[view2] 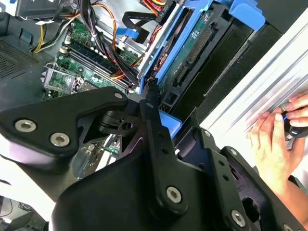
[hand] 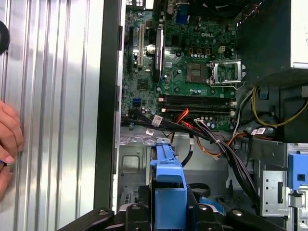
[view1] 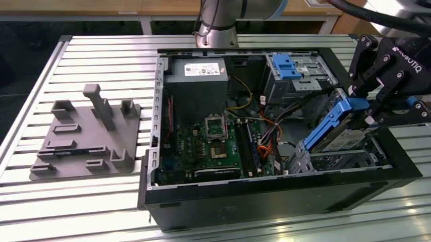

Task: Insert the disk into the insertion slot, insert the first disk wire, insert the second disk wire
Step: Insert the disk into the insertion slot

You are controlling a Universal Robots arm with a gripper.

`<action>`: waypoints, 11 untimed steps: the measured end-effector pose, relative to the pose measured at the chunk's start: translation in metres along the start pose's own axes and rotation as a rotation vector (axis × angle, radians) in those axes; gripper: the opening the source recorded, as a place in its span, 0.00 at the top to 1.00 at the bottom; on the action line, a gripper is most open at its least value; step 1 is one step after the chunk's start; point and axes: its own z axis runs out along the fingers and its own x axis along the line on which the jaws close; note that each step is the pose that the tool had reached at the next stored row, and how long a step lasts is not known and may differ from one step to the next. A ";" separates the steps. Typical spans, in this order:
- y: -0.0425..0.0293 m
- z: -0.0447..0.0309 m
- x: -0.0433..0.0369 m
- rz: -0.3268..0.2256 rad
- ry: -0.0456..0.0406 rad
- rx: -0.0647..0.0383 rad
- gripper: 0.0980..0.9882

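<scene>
In the exterior view a ribbed aluminium table (view1: pixel 88 201) bears an open black computer case (view1: pixel 269 201), with a grey fixture plate (view1: pixel 81 136) on the exterior view's left. At the case's corner on the exterior view's right the gripper (view1: pixel 367 108) is clamped on the disk (view1: pixel 333 128), whose long axis tilts steeply, lower end at the mouth of the insertion slot (view1: pixel 336 161). In the second wrist view the disk's underside shows what looks like its connector, and a person's hand (view2: pixel 274 144) rests on the table slats. In the first wrist view the disk's blue frame sits pinched between the black fingers (hand: pixel 204 214), with the motherboard (hand: pixel 192 72) beyond.
</scene>
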 end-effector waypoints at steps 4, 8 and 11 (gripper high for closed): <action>-0.0004 0.0076 0.0006 0.000 -0.0008 0.000 0.69; -0.0005 0.0107 0.0007 0.000 -0.0002 0.000 0.56; -0.0005 0.0107 0.0008 0.000 0.0012 0.000 0.42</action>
